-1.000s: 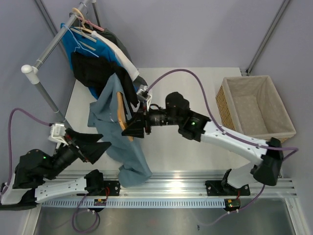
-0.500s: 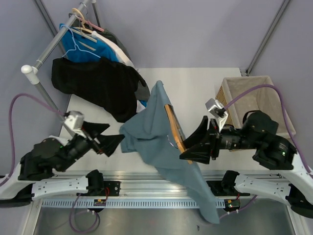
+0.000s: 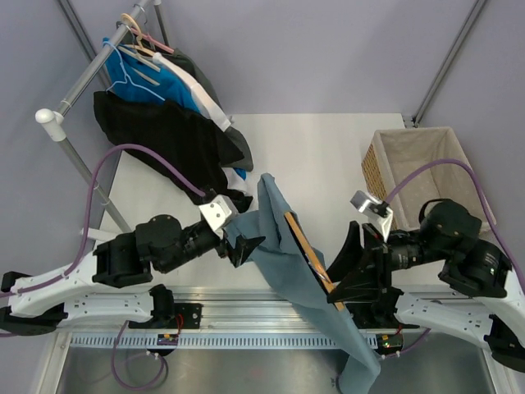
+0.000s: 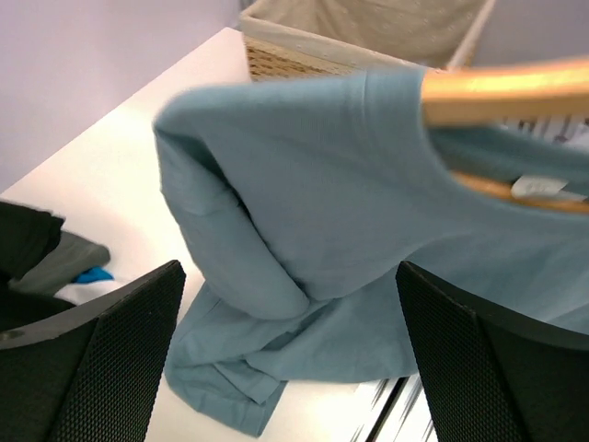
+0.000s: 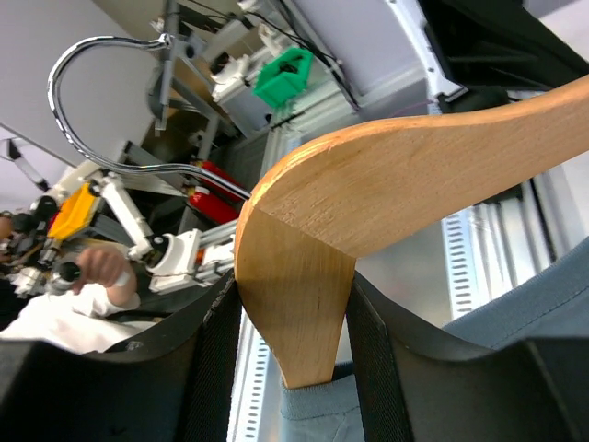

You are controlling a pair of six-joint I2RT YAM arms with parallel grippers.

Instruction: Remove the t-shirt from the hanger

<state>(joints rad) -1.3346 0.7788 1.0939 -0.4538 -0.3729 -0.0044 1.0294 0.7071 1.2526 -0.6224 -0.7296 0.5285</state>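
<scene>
Since half a second ago the left arm has swung in from 9 o'clock toward the centre of the top view. Its left pincer [image 3: 244, 243] now sits against the t-shirt's [image 3: 275, 234] left edge, and the right arm has carried the hanger [image 3: 308, 252] slightly lower, toward 5 o'clock. The black garment [image 3: 156, 135] has dropped back to hang from the rail [image 3: 82, 82] at 11 o'clock.

The left pincer [image 4: 290, 368] is spread wide, its 2 black textured fingers [image 4: 101, 359] flanking soft, dusty-blue folds of the t-shirt [image 4: 313, 212] without gripping them. The right pincer [image 5: 294, 364] is clamped on the hanger's [image 5: 414, 175] smooth, curved wooden neck, below its chrome hook.

The t-shirt is still on the hanger, raised over the white worktop [image 3: 328, 156]. Its limp hem trails past the near rail toward 5 o'clock. At 3 o'clock stands a woven wicker basket [image 3: 373, 176] with a cloth lining.
</scene>
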